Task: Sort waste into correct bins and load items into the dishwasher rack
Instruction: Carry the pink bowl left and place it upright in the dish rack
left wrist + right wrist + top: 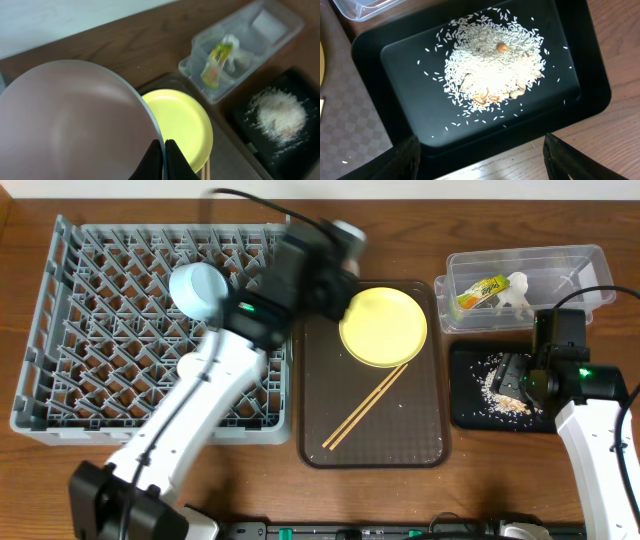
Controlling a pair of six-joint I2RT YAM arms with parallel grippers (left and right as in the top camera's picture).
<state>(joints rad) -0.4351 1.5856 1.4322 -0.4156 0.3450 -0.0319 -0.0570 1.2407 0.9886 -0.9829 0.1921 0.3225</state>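
Observation:
My left gripper [163,150] is shut on the rim of a white bowl [75,125] and holds it above the far edge of the brown tray; in the overhead view it is blurred [340,238]. A yellow plate [383,326] and wooden chopsticks [365,407] lie on that tray. A light blue bowl [197,288] sits in the grey rack [60,360]. My right gripper [480,160] is open and empty over the black tray [410,75], which holds rice leftovers [492,65]. The clear tub [570,265] holds the yellow-green wrapper [482,290] and a white scrap [517,288]. The small cup is partly in view in the rack, beside my left arm.
The brown serving tray [400,440] lies between the rack and the two bins. The clear tub stands behind the black tray [465,405] at the right. My left arm stretches diagonally over the rack.

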